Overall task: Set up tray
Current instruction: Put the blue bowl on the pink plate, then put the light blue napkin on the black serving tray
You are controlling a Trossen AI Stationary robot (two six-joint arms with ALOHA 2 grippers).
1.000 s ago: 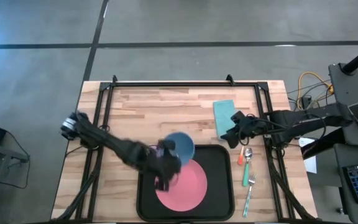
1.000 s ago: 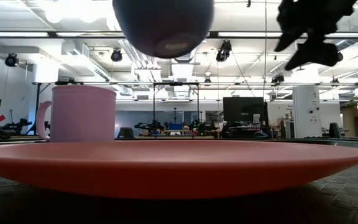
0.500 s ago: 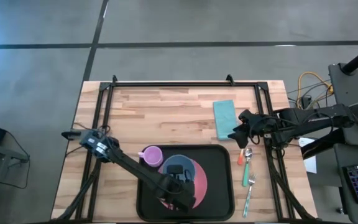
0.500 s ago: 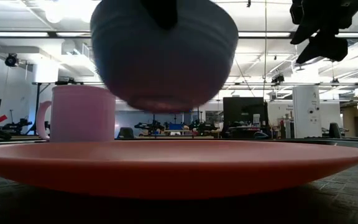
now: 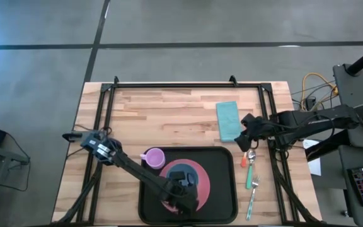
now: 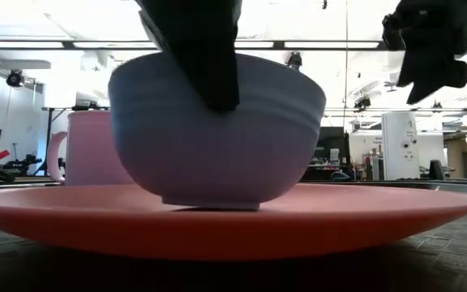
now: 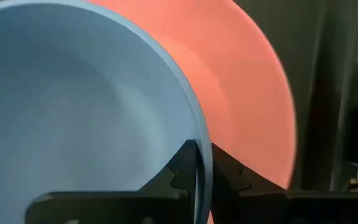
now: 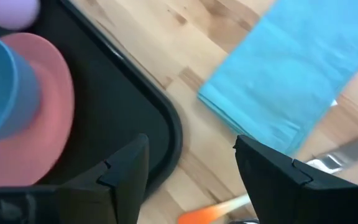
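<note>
Blk rect tray [image 5: 222, 183], flat, table's near edge

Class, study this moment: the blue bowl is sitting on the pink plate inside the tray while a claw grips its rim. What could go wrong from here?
1. The left claw is pinched on the blue bowl rim; withdrawing before opening could tip or drag the bowl across the pink plate.
2. The pink cup stands close beside the left arm; a careless retreat may knock it.
3. The right claw, open, hovers near the napkin and spoon, and could brush them.
</note>
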